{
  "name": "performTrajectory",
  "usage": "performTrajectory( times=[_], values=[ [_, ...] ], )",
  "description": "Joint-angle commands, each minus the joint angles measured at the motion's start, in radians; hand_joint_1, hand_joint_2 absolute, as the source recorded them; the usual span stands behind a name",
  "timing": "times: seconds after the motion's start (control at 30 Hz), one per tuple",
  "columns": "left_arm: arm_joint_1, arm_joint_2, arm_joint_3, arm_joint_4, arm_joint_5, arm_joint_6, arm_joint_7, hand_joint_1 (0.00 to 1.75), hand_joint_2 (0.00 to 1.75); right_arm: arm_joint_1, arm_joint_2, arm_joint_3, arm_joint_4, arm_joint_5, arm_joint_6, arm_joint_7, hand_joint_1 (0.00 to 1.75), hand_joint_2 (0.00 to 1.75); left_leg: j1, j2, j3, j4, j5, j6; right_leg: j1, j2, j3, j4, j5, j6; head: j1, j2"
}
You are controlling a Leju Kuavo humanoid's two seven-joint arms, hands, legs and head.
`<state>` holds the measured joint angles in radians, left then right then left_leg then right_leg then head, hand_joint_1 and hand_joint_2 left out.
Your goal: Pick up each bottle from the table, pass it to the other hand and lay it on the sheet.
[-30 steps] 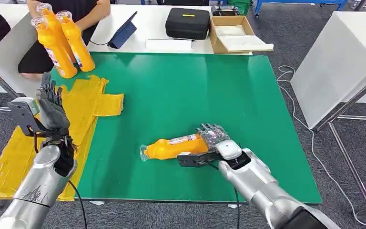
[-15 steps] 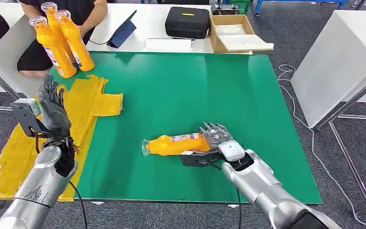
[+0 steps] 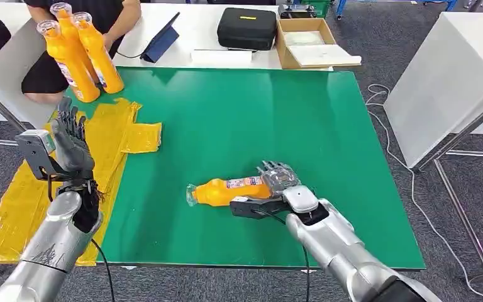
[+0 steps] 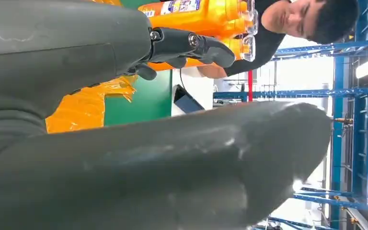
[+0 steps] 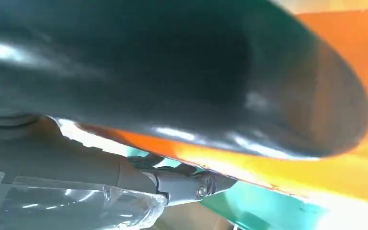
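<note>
Bottle [image 3: 229,190] lies on its side on your bench [image 3: 239,119], cap toward the yellow sheet [image 3: 110,135], base by your right hand [image 3: 280,179], whose fingers are open. Left hand [image 3: 70,141] is spread above the sheet's near edge.

Orange bottle [image 3: 229,190] lies sideways on the green table [image 3: 239,113], yellow sheet [image 3: 110,135] left.

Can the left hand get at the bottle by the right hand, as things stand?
Probably yes. The left hand is raised, fingers apart and holding nothing, above the yellow sheet. The orange bottle by the right hand points its cap towards it, with bare green table between.
</note>
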<state>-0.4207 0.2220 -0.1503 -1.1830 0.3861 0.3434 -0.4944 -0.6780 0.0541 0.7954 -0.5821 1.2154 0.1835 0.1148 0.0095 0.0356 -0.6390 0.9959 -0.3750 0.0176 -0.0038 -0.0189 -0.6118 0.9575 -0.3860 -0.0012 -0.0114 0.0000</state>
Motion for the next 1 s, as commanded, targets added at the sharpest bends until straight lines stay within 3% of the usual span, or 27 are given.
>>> performTrajectory(
  times=[0.03, 0.17, 0.33, 0.37, 0.67, 1.0],
  values=[
    [0.009, 0.016, 0.015, 0.02, 0.006, 0.009, 0.002, 0.0, 0.0, -0.007, 0.037, -0.032, 0.02, 0.011, -0.076, 0.016, 0.0, 0.0, -0.001, -0.001, 0.003, -0.001, -0.001, -0.001, -0.001, 0.001, 0.002, 0.0, -0.001, 0.0, 0.0, 0.0],
    [0.081, 0.022, 0.059, -0.051, 0.004, 0.008, 0.001, 0.0, 0.0, 0.018, 0.028, -0.075, -0.079, 0.027, -0.119, 0.037, 0.0, 0.0, -0.001, 0.0, 0.005, -0.001, -0.003, -0.002, -0.002, 0.004, 0.003, 0.001, -0.002, -0.001, 0.0, 0.0],
    [0.084, 0.016, 0.066, -0.05, -0.006, -0.002, 0.003, 0.0, 0.0, 0.04, 0.034, -0.092, -0.096, 0.038, -0.079, 0.025, 0.0, 0.0, -0.001, -0.002, 0.004, -0.001, -0.002, -0.002, -0.002, 0.001, 0.003, 0.001, -0.003, -0.001, 0.0, 0.0],
    [0.077, 0.016, 0.064, -0.047, -0.007, -0.002, 0.004, 0.0, 0.0, 0.041, 0.038, -0.093, -0.093, 0.036, -0.078, 0.024, 0.0, 1.75, 0.0, -0.002, 0.002, -0.001, -0.001, -0.001, -0.001, 0.0, 0.001, 0.0, -0.001, -0.001, 0.0, 0.0],
    [0.054, 0.019, 0.064, -0.031, -0.008, 0.0, 0.01, 0.0, 0.0, 0.028, 0.058, -0.076, -0.028, 0.008, -0.048, -0.023, 0.0, 1.75, -0.001, -0.004, 0.004, -0.001, -0.003, -0.002, -0.002, 0.0, 0.003, 0.001, -0.003, -0.001, 0.0, 0.0],
    [0.08, 0.018, 0.077, -0.047, -0.008, -0.005, 0.009, 0.0, 0.0, 0.065, 0.048, -0.059, -0.121, -0.028, -0.032, -0.061, 0.0, 1.75, 0.0, -0.003, 0.002, -0.001, -0.002, -0.002, -0.001, 0.0, 0.002, 0.0, -0.002, -0.001, 0.0, 0.0]
  ],
)
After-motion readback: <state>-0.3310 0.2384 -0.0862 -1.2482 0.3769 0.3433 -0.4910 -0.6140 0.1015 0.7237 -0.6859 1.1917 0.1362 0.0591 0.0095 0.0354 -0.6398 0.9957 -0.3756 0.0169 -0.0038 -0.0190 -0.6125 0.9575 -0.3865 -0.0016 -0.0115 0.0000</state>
